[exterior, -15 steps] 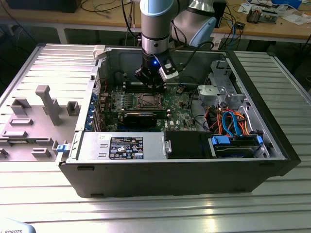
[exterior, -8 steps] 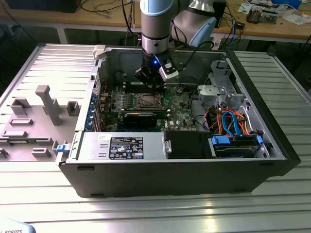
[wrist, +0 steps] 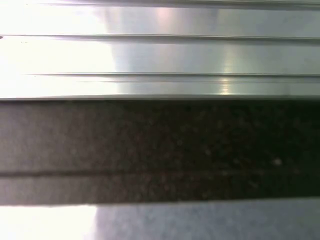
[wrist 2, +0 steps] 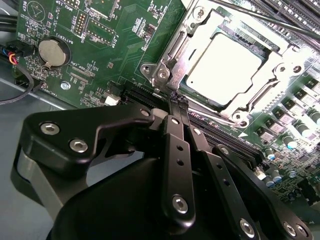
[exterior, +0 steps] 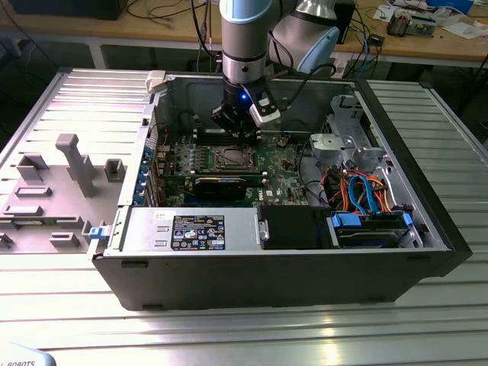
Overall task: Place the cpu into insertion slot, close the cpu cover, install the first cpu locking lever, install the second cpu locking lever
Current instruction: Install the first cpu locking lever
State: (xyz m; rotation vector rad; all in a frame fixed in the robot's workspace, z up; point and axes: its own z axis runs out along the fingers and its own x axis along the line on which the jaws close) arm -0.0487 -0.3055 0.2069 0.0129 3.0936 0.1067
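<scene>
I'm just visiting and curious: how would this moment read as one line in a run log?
cpu: seated in insertion slot | cpu cover: closed over it | gripper: shut, empty, at socket's edge

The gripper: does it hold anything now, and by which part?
The gripper holds nothing. Its fingers are shut together with nothing between them, the tips beside the cpu cover, which is closed over the cpu.

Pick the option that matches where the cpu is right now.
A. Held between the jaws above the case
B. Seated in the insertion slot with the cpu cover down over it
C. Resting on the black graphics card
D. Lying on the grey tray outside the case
B: in the second wrist view the cpu sits in the insertion slot, framed by the cpu cover, with the gripper beside it.
</scene>
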